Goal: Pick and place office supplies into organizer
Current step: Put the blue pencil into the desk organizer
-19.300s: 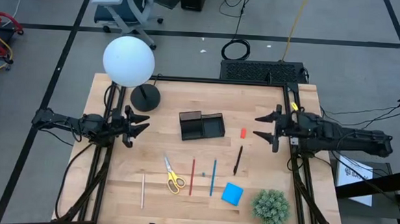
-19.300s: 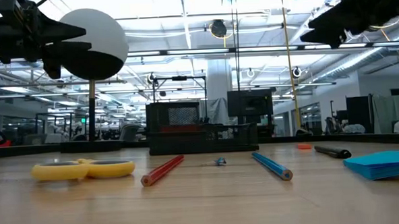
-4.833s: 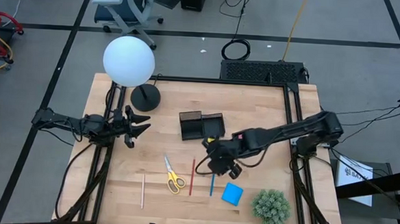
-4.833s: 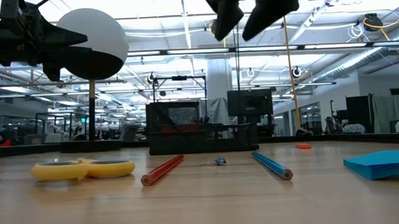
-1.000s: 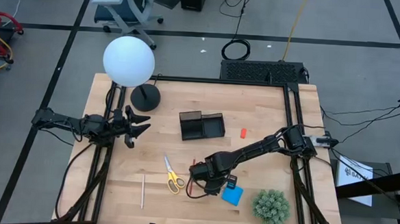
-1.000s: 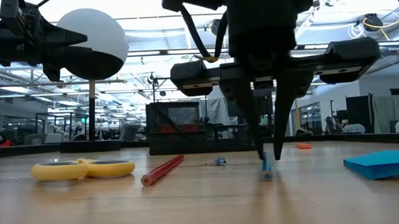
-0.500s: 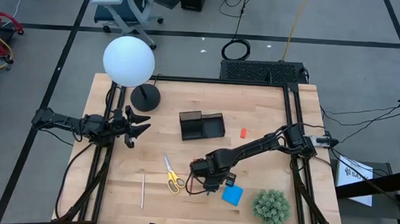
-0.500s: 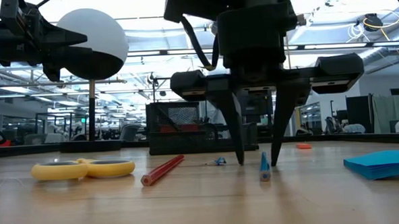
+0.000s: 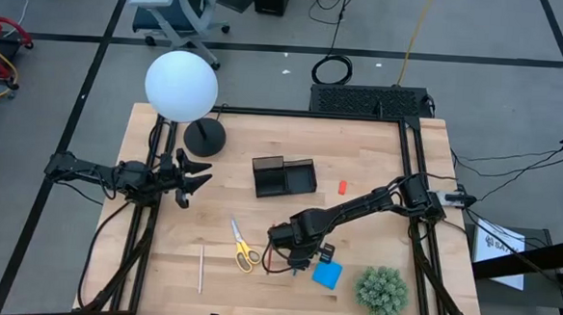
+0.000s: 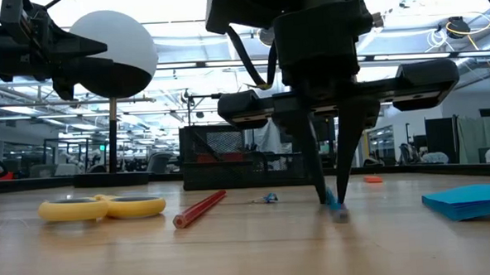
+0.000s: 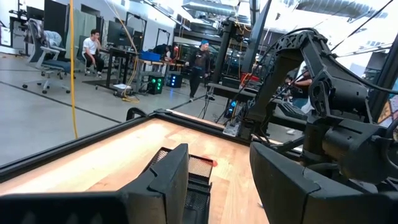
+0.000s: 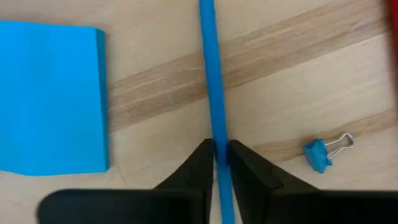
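Note:
My right gripper [image 10: 334, 201] stands low over the table's near middle, shut on the blue pencil [image 12: 210, 74]. The black organizer [image 9: 284, 177] sits farther back at the middle. On the wood lie the yellow-handled scissors [image 9: 244, 247], a red pencil [image 10: 200, 208], a pale wooden pencil [image 9: 200, 269], a small red eraser [image 9: 342, 188] and the blue notepad [image 12: 50, 96], which is just to the right of the pencil. My left gripper [image 9: 201, 175] waits open at the left side. My right gripper pinches the blue pencil's shaft [image 12: 216, 140] between its two fingertips [image 12: 200, 163]. The fingers come from above, pointing down, and lie across the pencil. The pencil lies flat on the table, its near end [image 10: 339, 214] just in front of the fingertips.
A small blue binder clip [image 12: 320, 152] lies near the pencil on the side away from the notepad. A green spiky plant ball [image 9: 382, 290] sits at the near right. A white globe lamp [image 9: 181, 85] on a round black base [image 9: 204, 137] stands at the far left.
My right gripper came across from the right side and down to the blue pencil, then shut on it. The pencil stays on the table.

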